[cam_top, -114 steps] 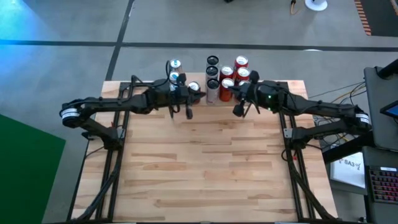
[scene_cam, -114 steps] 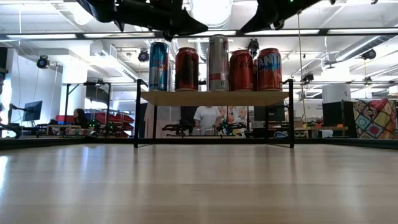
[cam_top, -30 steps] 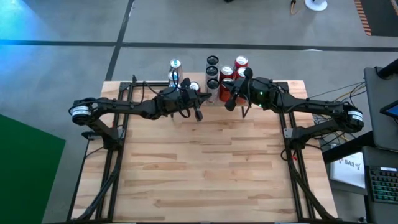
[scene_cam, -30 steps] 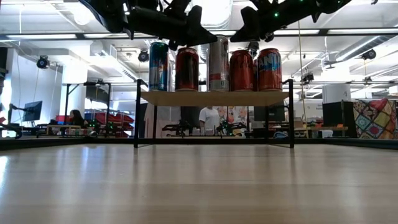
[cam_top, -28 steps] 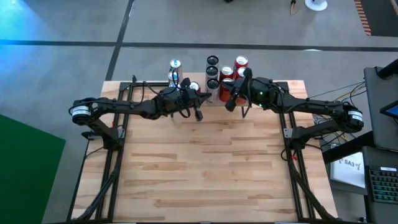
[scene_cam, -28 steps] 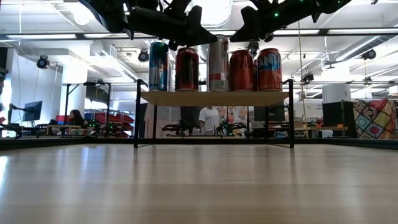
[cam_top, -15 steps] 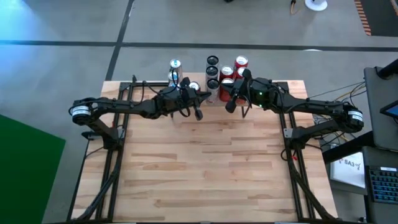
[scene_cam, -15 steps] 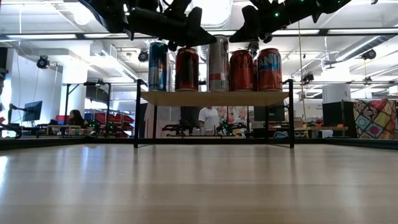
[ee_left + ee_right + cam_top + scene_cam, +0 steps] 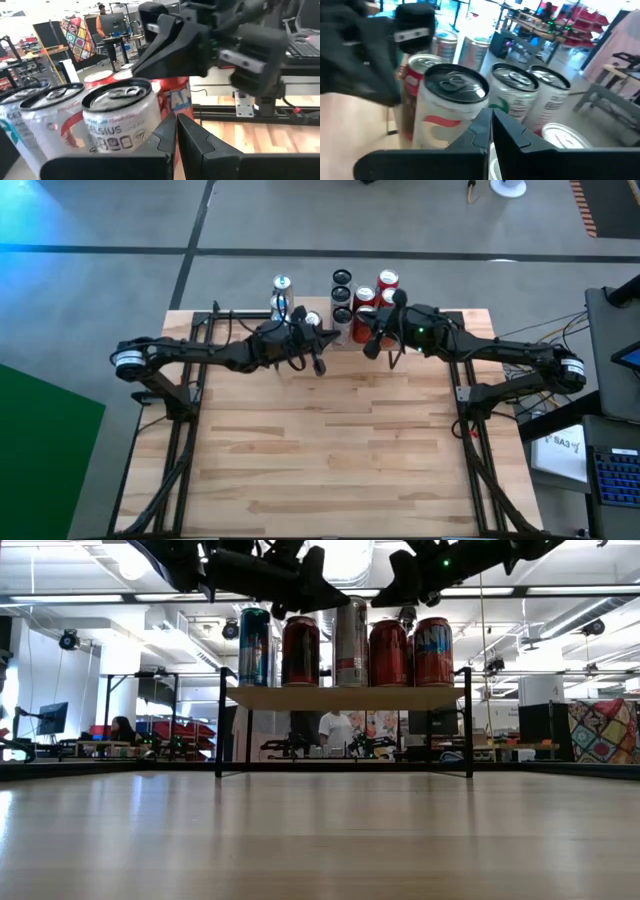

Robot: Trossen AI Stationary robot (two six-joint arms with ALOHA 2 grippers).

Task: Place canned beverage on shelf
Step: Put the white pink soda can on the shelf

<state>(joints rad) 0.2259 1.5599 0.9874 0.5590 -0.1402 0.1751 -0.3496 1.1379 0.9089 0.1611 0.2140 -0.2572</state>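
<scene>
The slatted table (image 9: 330,450) lay bare in front. At its far edge stood the shelf (image 9: 345,697), a pale plank on thin black legs, carrying upright cans (image 9: 350,643): blue, red and silver. Above it the left gripper (image 9: 318,363) and right gripper (image 9: 369,346) hovered, both closed and empty.
</scene>
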